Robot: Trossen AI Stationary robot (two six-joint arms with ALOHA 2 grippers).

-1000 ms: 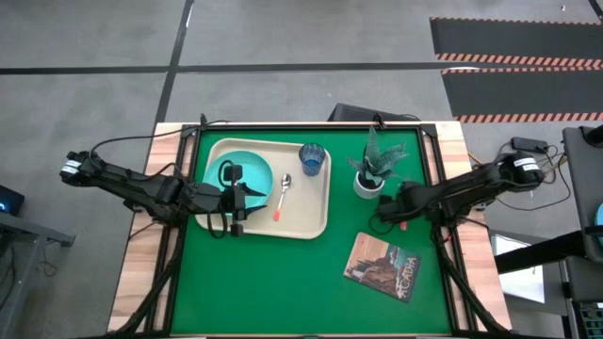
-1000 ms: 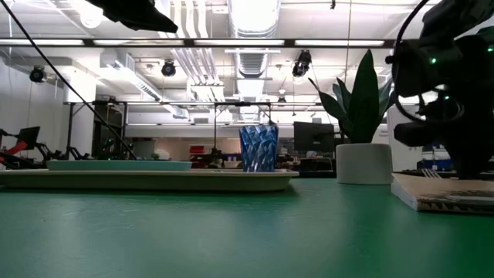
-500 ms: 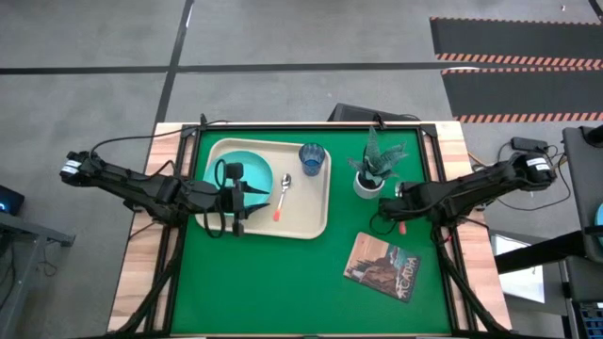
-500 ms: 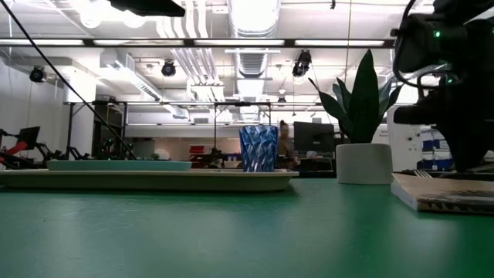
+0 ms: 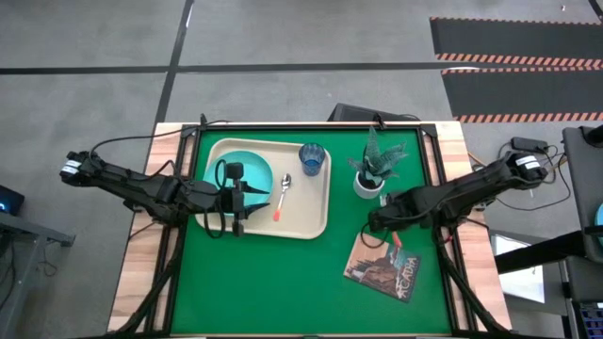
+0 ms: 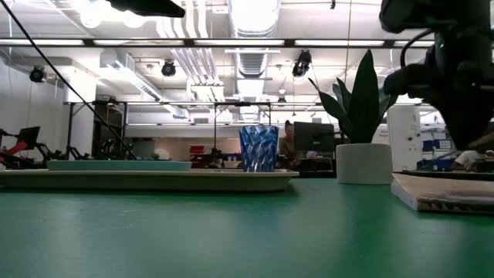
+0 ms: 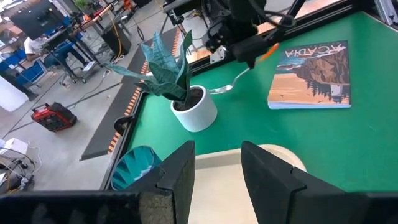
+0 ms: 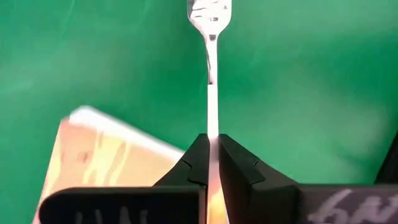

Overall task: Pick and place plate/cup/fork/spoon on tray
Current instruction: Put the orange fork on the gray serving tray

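Above the book (image 5: 382,266), right gripper (image 8: 211,144) clamps the fork (image 8: 211,37); left gripper (image 7: 216,163) jaws apart over tray (image 5: 311,221)

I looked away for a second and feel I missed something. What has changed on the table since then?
The right gripper, shut on the fork, has moved toward the table's middle, over the book's corner. The left gripper stays open over the tray; plate, cup, spoon and plant have not moved.

Green table (image 5: 283,273), cream tray (image 5: 306,221), white plant pot (image 5: 368,184), picture-covered book (image 5: 382,266)
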